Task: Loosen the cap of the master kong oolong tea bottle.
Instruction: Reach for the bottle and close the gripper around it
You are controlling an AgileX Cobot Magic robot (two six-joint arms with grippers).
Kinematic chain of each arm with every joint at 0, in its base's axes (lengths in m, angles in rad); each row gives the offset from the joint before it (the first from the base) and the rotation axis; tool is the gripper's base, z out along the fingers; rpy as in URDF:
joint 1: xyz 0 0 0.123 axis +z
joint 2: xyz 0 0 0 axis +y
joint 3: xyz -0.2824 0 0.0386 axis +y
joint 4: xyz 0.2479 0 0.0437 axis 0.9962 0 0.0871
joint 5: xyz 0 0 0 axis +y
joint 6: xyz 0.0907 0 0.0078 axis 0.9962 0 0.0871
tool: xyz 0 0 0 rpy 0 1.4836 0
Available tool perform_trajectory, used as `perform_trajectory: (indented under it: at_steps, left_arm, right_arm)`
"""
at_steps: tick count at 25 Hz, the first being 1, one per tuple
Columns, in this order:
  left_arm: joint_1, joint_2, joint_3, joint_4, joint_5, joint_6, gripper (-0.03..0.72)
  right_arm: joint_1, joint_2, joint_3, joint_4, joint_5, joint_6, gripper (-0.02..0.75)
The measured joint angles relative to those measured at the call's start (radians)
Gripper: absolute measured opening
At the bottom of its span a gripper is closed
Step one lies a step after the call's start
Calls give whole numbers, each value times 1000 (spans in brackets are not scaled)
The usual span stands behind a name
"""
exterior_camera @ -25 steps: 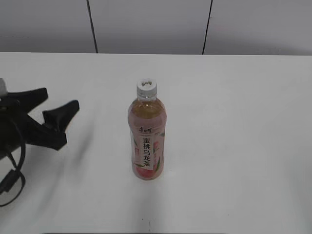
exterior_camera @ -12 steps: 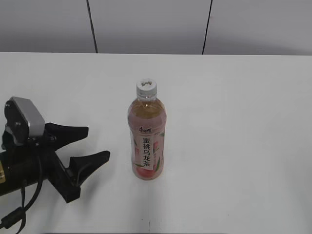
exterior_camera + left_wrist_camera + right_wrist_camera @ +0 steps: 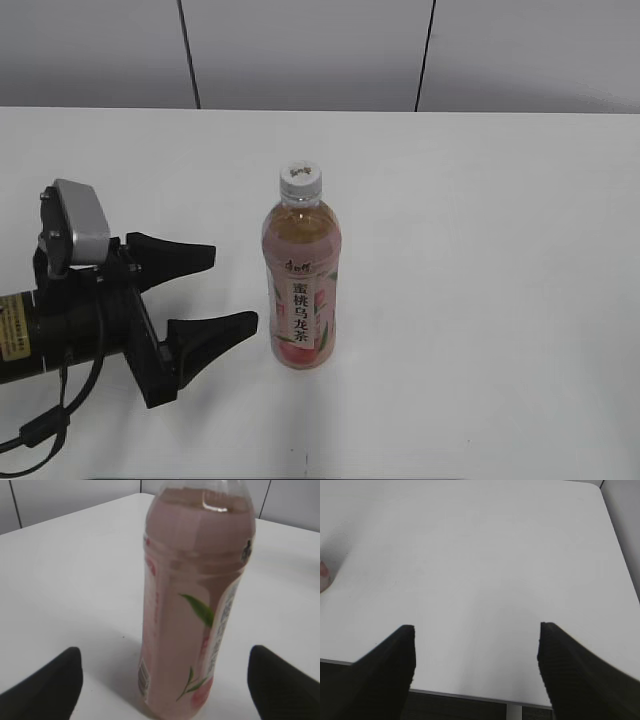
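The master kong oolong tea bottle point(image 3: 301, 290) stands upright in the middle of the white table, amber tea inside, pink peach label with a white strip of black characters. Its white cap point(image 3: 300, 178) sits on top. My left gripper point(image 3: 235, 287) is open just left of the bottle's lower half, fingers pointing at it, not touching. In the left wrist view the bottle point(image 3: 192, 605) fills the middle, and the gripper point(image 3: 162, 677) stands open with a finger on either side, apart from the bottle. My right gripper point(image 3: 475, 645) is open and empty over the table's near edge; it is out of the exterior view.
The white table point(image 3: 500, 250) reaches back to a grey panelled wall point(image 3: 300, 50). In the right wrist view the table's front edge point(image 3: 470, 696) runs under the fingers, and a pink sliver of the bottle point(image 3: 324, 577) shows at the far left.
My left arm has swung in from the left edge and moved right towards the bottle, jaws open throughout. The bottle has not moved.
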Motion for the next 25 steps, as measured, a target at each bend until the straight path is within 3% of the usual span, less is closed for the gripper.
perform_trajectory:
  at_steps: [5,12,25]
  left_arm:
    - [-19,1,-46,63,0,-75,611]
    - [-101,1,-79,26,0,-86,611]
    - [-108,11,-198,13,0,-153,592]
  right_arm:
    - [0,0,0,0,0,0,577]
    - [0,0,0,0,0,0,577]
    - [0,0,0,0,0,0,577]
